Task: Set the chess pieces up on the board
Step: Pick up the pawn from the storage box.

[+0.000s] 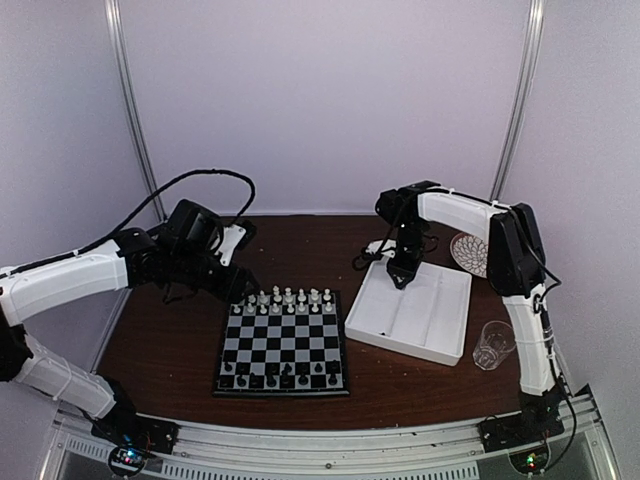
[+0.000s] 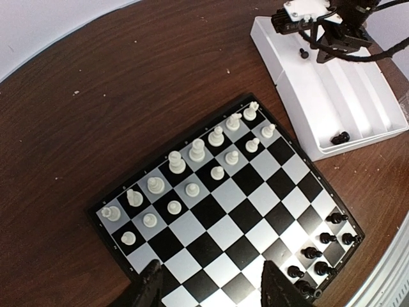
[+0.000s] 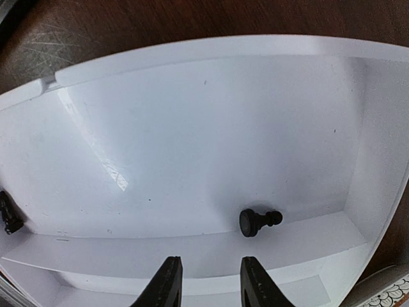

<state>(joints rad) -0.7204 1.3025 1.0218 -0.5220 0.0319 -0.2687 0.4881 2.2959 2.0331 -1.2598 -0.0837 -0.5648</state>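
Showing the right gripper (image 3: 208, 284) parted and empty over the white tray (image 3: 192, 128), with a black chess piece (image 3: 259, 221) lying toppled just ahead, off-centre toward one finger, long axis running crosswise

Inventory: 1 chessboard (image 1: 282, 342); 16 white chess pieces (image 2: 197, 150); 2 black chess pieces (image 2: 340, 137) in 1 white divided tray (image 1: 440, 300); 1 drinking glass (image 1: 493, 344); 1 patterned plate (image 1: 468, 252).
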